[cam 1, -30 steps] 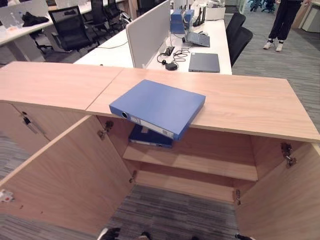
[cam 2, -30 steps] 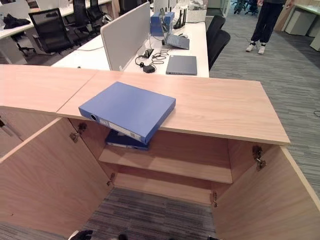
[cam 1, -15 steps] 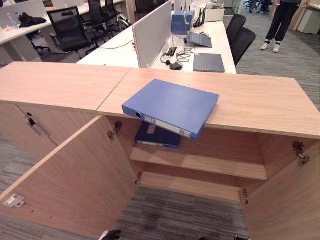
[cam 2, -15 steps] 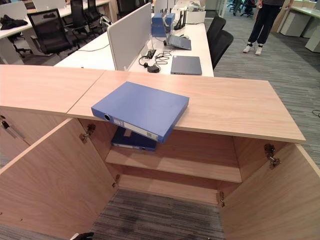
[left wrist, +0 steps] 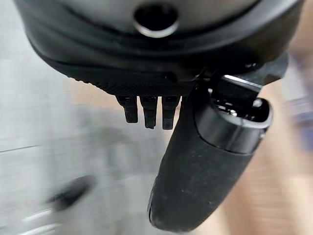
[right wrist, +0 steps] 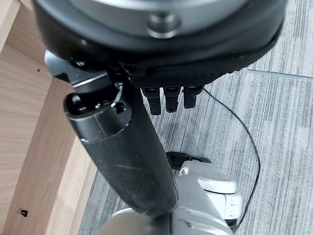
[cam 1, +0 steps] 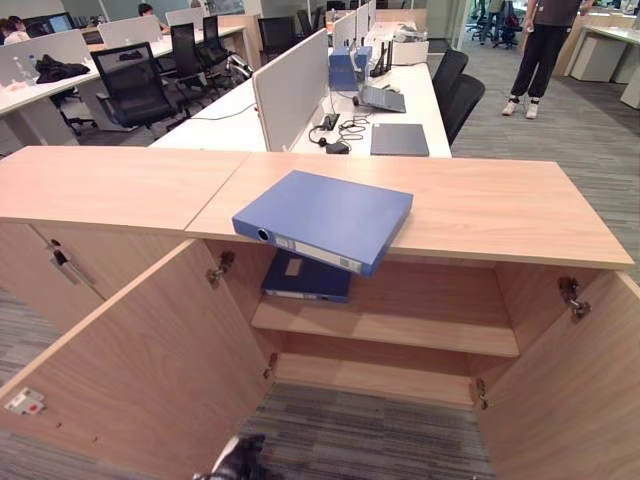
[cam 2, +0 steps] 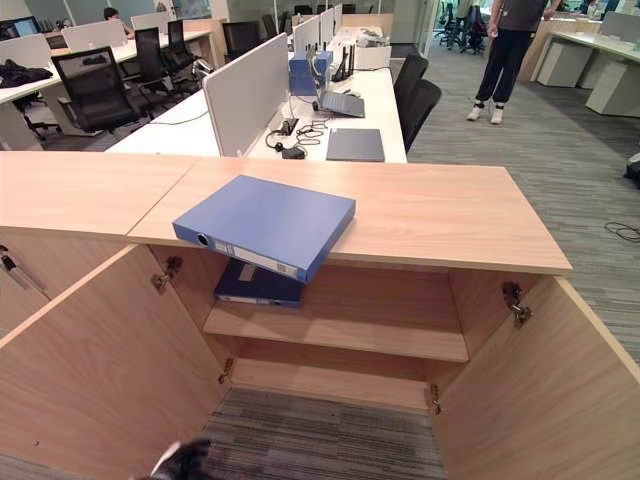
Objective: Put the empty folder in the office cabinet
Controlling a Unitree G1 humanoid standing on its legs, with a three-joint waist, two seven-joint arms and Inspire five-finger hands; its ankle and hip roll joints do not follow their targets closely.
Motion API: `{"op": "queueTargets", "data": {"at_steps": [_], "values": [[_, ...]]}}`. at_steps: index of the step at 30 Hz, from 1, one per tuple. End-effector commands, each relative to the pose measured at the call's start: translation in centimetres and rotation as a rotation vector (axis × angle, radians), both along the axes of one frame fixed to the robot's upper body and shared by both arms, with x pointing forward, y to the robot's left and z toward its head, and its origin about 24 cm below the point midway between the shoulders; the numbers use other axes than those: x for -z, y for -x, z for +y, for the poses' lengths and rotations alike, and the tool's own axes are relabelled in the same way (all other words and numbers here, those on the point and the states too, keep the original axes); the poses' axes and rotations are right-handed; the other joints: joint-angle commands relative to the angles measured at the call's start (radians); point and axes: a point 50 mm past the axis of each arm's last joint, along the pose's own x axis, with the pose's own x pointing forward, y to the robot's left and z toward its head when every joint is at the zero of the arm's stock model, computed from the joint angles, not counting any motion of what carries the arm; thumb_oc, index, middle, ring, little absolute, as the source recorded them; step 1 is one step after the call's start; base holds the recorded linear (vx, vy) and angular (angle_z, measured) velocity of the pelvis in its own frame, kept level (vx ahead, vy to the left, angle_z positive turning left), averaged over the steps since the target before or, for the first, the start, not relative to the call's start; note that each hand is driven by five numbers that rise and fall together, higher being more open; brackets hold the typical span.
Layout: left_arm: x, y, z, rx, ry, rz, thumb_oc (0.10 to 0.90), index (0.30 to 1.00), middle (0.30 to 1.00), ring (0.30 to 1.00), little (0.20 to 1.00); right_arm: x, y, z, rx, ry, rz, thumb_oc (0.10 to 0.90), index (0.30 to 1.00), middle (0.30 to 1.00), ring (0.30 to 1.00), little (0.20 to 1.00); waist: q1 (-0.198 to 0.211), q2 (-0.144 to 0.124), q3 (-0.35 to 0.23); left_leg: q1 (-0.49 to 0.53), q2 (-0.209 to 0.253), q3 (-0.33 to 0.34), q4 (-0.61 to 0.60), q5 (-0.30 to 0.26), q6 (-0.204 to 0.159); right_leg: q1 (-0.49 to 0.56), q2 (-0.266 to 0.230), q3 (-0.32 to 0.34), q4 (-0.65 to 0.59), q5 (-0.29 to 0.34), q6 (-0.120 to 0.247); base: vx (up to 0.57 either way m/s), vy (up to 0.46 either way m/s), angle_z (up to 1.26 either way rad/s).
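A blue folder [cam 1: 325, 218] lies flat on the wooden cabinet top [cam 1: 500, 205], its spine corner jutting over the front edge. Below it a second blue folder [cam 1: 305, 279] lies on the upper shelf [cam 1: 420, 332] at the left end of the open cabinet. My left hand [left wrist: 205, 161] holds nothing, fingers relaxed and thumb out; it shows as a dark blur [cam 1: 238, 458] low in front of the cabinet. My right hand [right wrist: 127, 147] hangs over the carpet beside the right door, fingers relaxed and empty.
Both cabinet doors stand wide open, the left door [cam 1: 140, 370] and the right door [cam 1: 570, 400]. A shut cabinet [cam 1: 60, 260] adjoins on the left. Behind are a desk [cam 1: 400, 100] with a laptop, a divider and chairs. A person [cam 1: 540, 45] stands far back right.
The camera has shifted, so the whole scene sits a little differently. The folders have not moved. My left hand has moved a little further into the bottom edge of the eye views.
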Motion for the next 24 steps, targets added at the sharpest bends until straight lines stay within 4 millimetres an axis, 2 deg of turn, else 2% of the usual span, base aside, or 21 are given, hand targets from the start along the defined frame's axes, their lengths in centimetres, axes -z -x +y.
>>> {"op": "queueTargets", "data": {"at_steps": [1, 4, 5, 8, 9, 11, 16, 20, 22, 24], "values": [[-6.1, -6.4, -0.1, -0.066, -0.059, -0.443, 0.800, 0.900, 0.900, 0.900, 0.900, -0.8, -3.4, -0.2, -0.029, 0.061, -0.126, 0.800, 0.900, 0.900, 0.900, 0.900, 0.016, -0.008, 0.058, 0.065, -0.029, -0.017, 0.002, -0.070, -0.021, 0.057, -0.006, -0.050, 0.018, -0.148, 0.054, 0.00, -0.062, 0.08], [-9.2, -7.6, -0.7, -0.114, -0.058, -0.634, 0.800, 0.900, 0.900, 0.900, 0.900, -0.6, -2.8, 0.1, -0.024, 0.064, -0.122, 0.800, 0.900, 0.900, 0.900, 0.900, 0.018, -0.018, 0.056, 0.065, -0.030, -0.024, 0.002, -0.072, -0.022, 0.065, -0.005, -0.054, 0.015, -0.152, 0.055, 0.01, -0.051, 0.13], [-12.1, -8.5, -0.4, -0.110, -0.146, -0.780, 0.800, 0.900, 0.900, 0.900, 0.900, -0.5, -2.4, 0.2, -0.011, 0.067, -0.109, 0.800, 0.900, 0.900, 0.900, 0.900, 0.018, -0.022, 0.052, 0.069, -0.031, -0.028, 0.002, -0.075, -0.022, 0.072, -0.006, -0.053, 0.015, -0.156, 0.057, 0.02, -0.041, 0.07], [-15.1, -9.2, 0.8, -0.066, -0.333, -0.910, 0.800, 0.900, 0.900, 0.900, 0.900, -0.3, -1.9, 0.2, 0.001, 0.069, -0.092, 0.800, 0.900, 0.900, 0.900, 0.900, 0.017, -0.022, 0.047, 0.074, -0.032, -0.026, 0.002, -0.080, -0.024, 0.077, -0.006, -0.051, 0.015, -0.157, 0.057, 0.01, -0.012, -0.01], [-15.1, -9.2, 0.9, -0.066, -0.335, -0.910, 0.800, 0.900, 0.900, 0.900, 0.900, -0.3, -1.9, 0.2, 0.001, 0.068, -0.093, 0.800, 0.900, 0.900, 0.900, 0.900, 0.018, -0.023, 0.048, 0.075, -0.032, -0.026, 0.002, -0.080, -0.024, 0.078, -0.007, -0.051, 0.015, -0.158, 0.057, 0.00, 0.000, 0.00], [-18.1, -10.1, 2.1, -0.021, -0.547, -1.023, 0.800, 0.900, 0.900, 0.900, 0.900, -0.2, -1.3, 0.2, -0.007, 0.064, -0.072, 0.800, 0.900, 0.900, 0.900, 0.900, 0.016, -0.023, 0.043, 0.083, -0.031, -0.022, 0.002, -0.085, -0.027, 0.081, -0.006, -0.051, 0.015, -0.158, 0.057, 0.00, 0.000, 0.00], [-22.4, -10.7, 2.9, 0.035, -0.807, -1.187, 0.800, 0.900, 0.900, 0.900, 0.900, 0.1, -0.4, 0.2, -0.006, 0.054, -0.039, 0.800, 0.900, 0.900, 0.900, 0.900, 0.013, -0.018, 0.035, 0.088, -0.031, -0.018, 0.002, -0.089, -0.030, 0.086, -0.004, -0.051, 0.015, -0.159, 0.060, 0.00, -0.002, 0.02], [-25.1, -11.1, 2.8, 0.094, -0.963, -1.282, 0.800, 0.900, 0.900, 0.900, 0.900, 0.2, -0.1, 0.3, -0.020, 0.049, -0.022, 0.800, 0.900, 0.900, 0.900, 0.900, 0.008, -0.015, 0.031, 0.092, -0.029, -0.014, 0.002, -0.091, -0.032, 0.087, -0.002, -0.049, 0.015, -0.160, 0.061, 0.00, 0.000, 0.00], [-27.7, -11.3, 2.5, 0.165, -1.107, -1.367, 0.800, 0.900, 0.900, 0.900, 0.900, 0.2, -0.1, 0.2, -0.044, 0.049, -0.022, 0.800, 0.900, 0.900, 0.900, 0.900, 0.002, -0.010, 0.027, 0.099, -0.026, 0.000, 0.002, -0.093, -0.034, 0.086, 0.003, -0.045, 0.015, -0.159, 0.063, 0.00, -0.018, -0.07], [-28.8, -11.4, 2.3, 0.210, -1.164, -1.402, 0.800, 0.900, 0.900, 0.900, 0.900, 0.1, -0.1, 0.0, -0.053, 0.053, -0.019, 0.800, 0.900, 0.900, 0.900, 0.900, -0.003, -0.006, 0.024, 0.102, -0.025, 0.005, 0.002, -0.093, -0.035, 0.087, 0.004, -0.046, 0.014, -0.159, 0.065, 0.01, -0.004, -0.14]]}}
